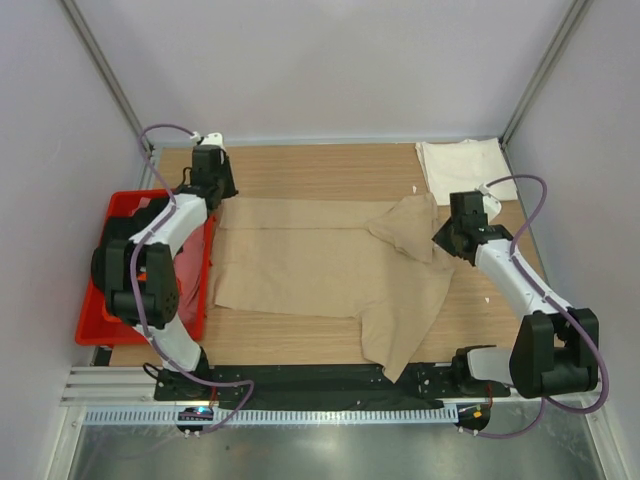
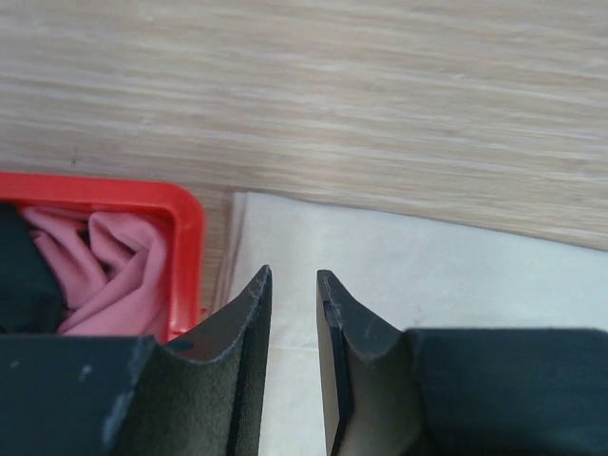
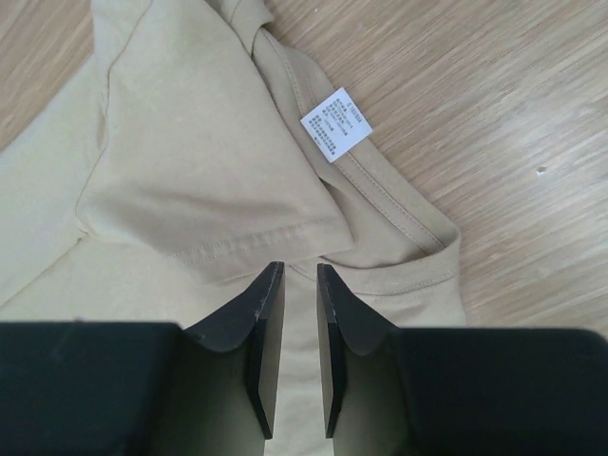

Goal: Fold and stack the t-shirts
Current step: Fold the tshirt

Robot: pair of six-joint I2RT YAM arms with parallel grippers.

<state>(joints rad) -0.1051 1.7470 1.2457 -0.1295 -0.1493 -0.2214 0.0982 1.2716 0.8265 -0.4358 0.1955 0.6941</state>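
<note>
2 t-shirts lie out on the table (image 1: 320,165), and I am working on the bigger one. The tan t-shirt (image 1: 320,265) is spread across the middle of the wood, mostly flat, with its lower part trailing toward 5 o'clock near my bases. The cream-white t-shirt (image 1: 458,165) sits folded at 1 o'clock, right beside the tan one.

My left gripper (image 1: 214,196) hangs at 10 o'clock over the tan shirt's far corner, just beside the red bin (image 1: 95,300). From the left wrist, my left gripper (image 2: 293,275) has its fingers parted by a narrow gap with nothing between them; the cloth below looks pale there. At 9 o'clock of that view the bin's corner holds a crumpled pink t-shirt (image 2: 123,266) beside something black (image 2: 24,280).

My right gripper (image 1: 447,240) is at 3 o'clock, over the shirt's neck end. From the right wrist, my right gripper (image 3: 299,275) also stands slightly parted, pinching nothing, low above the cloth. At 12 o'clock of its tips 1 sleeve (image 3: 199,180) is folded over the body, its hem just beside the collar (image 3: 399,223). A white label (image 3: 334,124) shows inside the collar at 1 o'clock.
</note>
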